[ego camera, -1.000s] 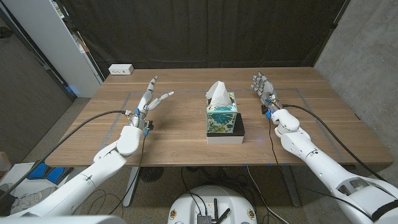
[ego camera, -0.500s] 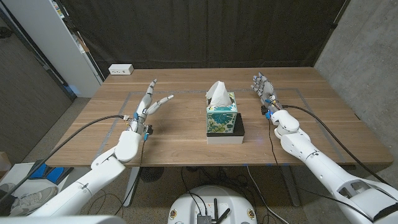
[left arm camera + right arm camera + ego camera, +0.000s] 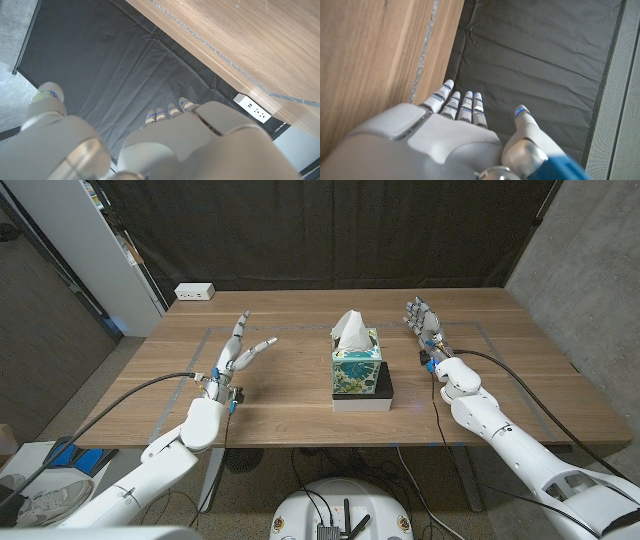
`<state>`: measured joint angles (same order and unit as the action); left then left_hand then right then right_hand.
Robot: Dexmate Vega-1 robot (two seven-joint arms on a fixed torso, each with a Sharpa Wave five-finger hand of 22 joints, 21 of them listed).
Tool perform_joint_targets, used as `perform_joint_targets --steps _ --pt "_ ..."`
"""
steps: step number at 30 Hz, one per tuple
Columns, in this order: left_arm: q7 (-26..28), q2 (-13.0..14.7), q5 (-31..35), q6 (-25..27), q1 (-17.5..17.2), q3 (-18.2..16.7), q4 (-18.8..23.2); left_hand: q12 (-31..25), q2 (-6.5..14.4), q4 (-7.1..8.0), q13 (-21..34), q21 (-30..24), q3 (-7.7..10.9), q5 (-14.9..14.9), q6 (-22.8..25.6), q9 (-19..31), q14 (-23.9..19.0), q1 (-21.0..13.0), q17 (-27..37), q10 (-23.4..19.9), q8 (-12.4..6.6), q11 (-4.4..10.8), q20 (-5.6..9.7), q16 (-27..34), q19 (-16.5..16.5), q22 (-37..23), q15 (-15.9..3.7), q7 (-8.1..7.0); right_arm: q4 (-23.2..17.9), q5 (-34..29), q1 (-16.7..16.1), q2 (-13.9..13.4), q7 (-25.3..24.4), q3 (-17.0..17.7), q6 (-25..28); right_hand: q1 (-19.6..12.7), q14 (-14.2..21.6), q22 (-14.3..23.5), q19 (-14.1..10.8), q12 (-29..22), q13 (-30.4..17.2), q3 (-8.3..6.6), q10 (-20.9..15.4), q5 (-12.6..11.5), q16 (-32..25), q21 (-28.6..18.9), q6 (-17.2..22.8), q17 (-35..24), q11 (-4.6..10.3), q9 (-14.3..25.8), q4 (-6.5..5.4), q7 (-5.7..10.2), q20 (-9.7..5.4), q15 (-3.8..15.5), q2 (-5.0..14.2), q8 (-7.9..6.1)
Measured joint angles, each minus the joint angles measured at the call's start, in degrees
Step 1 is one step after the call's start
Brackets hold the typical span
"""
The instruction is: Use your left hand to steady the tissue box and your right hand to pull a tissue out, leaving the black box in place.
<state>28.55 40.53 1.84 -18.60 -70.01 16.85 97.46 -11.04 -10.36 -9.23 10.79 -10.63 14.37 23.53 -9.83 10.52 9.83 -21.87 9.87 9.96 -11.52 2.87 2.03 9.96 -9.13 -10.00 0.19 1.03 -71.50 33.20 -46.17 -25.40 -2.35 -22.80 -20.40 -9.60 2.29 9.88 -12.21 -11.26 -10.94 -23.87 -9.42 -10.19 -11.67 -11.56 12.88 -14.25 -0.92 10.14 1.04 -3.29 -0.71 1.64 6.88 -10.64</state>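
If the right hand (image 3: 424, 320) pulls the tissue (image 3: 349, 328) before the left hand (image 3: 240, 345) presses on the tissue box (image 3: 357, 366), I think the box can lift or slide off the black box (image 3: 383, 386) under it. The tissue box stands in the middle of the counter (image 3: 300, 405), between both hands and well apart from each. Both hands hold nothing, with fingers spread.

The tissue box (image 3: 357, 370), cube-shaped with a teal leaf print, stands upright at the worktop's centre. A white tissue (image 3: 349, 328) protrudes upward from its top opening. The flat black box (image 3: 382, 385) with a white base lies just under it.
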Motion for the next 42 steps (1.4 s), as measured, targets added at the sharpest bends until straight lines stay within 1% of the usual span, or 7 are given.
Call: perform_joint_targets --steps 6,17,19,22,25,39,42 --pt "0.1 -0.2 0.1 -0.4 -1.4 -0.6 0.9 0.0 0.1 0.14 0.0 0.0 -0.12 0.2 0.0 0.0 0.0 -0.1 0.0 0.0 0.0 0.0 0.0 0.0 0.0 0.0 0.0 0.0 -0.1 0.0 -0.1 0.1 0.0 0.0 -0.1 0.0 0.0 0.0 0.0 0.0 0.0 0.0 0.0 0.0 0.0 0.0 0.0 0.1 0.0 0.0 0.0 0.0 0.0 0.0 0.0 0.0" --pt "-0.2 -0.7 0.2 -1.6 -3.5 -1.2 2.1 0.0 0.3 0.34 0.0 0.0 -1.14 0.6 0.0 0.0 0.0 -0.8 0.0 0.0 0.0 0.0 0.0 0.2 0.0 0.0 0.0 0.0 0.1 0.0 0.0 0.5 0.2 -0.3 -0.2 0.0 0.0 0.0 0.0 0.0 0.0 -0.24 0.0 0.0 0.0 0.0 0.0 0.1 0.0 0.0 0.24 0.0 0.0 0.0 0.0 0.0" --pt "-0.3 -0.7 0.2 -1.7 -3.8 -1.2 2.3 0.0 0.3 0.44 0.0 0.0 -1.24 0.6 0.0 0.0 0.0 -0.8 0.0 0.0 0.0 0.0 0.0 0.2 0.0 0.0 0.0 0.0 0.4 0.0 0.1 0.6 0.3 -0.4 -0.2 0.0 0.0 0.0 0.0 0.0 0.0 0.0 0.0 0.0 0.0 0.0 0.0 0.1 0.0 0.0 0.48 0.0 0.0 0.0 0.0 0.0" --pt "-0.3 -0.7 0.3 -1.9 -4.5 -1.4 2.7 0.0 0.3 0.2 0.0 0.0 -1.48 0.6 0.0 0.0 0.0 -0.8 0.0 0.0 0.0 0.0 0.0 0.2 0.0 0.0 0.0 0.0 0.5 0.0 0.3 0.7 0.5 -0.5 -0.2 0.0 0.0 0.0 0.0 0.0 0.0 0.0 0.0 0.0 0.0 0.0 0.0 0.2 0.0 0.0 0.48 0.0 0.0 0.0 0.0 0.0" --pt "-0.4 -0.8 0.3 -2.0 -5.0 -1.6 3.0 0.0 0.3 0.44 0.0 0.0 -1.69 0.6 0.0 0.0 0.0 -0.8 0.0 0.0 0.0 0.0 0.0 0.2 0.0 0.0 0.0 0.0 0.7 0.0 0.4 0.8 0.5 -0.6 -0.2 0.0 0.0 0.0 0.0 0.0 0.0 0.0 0.0 0.0 0.0 0.0 0.0 0.4 0.0 0.0 0.48 0.0 0.0 0.0 0.0 0.0" --pt "-0.8 -1.4 1.1 -2.9 -7.5 -2.0 4.7 0.0 0.5 0.49 0.0 0.0 -2.48 1.1 0.0 0.0 0.0 -1.0 0.0 -0.1 0.0 -0.1 0.0 0.2 0.0 0.0 0.0 0.0 1.0 -0.2 0.8 1.0 0.9 -1.0 -0.2 0.0 0.0 0.0 0.0 0.0 0.0 0.0 0.0 0.0 0.0 0.0 0.0 0.4 0.0 0.0 0.48 0.0 0.0 0.0 0.0 0.0" --pt "-0.8 -1.5 1.3 -2.9 -8.0 -2.1 5.1 0.0 0.5 0.38 0.0 0.0 -2.59 1.1 0.0 0.0 0.0 -1.5 0.0 -0.1 0.0 -0.1 0.0 0.2 0.0 0.0 0.0 0.0 1.0 -0.2 0.9 1.0 1.1 -1.0 -0.2 0.0 0.0 0.0 0.0 0.0 0.0 0.1 0.0 0.0 0.0 0.0 0.0 0.4 0.0 0.0 0.58 0.0 0.0 0.0 0.0 0.0"
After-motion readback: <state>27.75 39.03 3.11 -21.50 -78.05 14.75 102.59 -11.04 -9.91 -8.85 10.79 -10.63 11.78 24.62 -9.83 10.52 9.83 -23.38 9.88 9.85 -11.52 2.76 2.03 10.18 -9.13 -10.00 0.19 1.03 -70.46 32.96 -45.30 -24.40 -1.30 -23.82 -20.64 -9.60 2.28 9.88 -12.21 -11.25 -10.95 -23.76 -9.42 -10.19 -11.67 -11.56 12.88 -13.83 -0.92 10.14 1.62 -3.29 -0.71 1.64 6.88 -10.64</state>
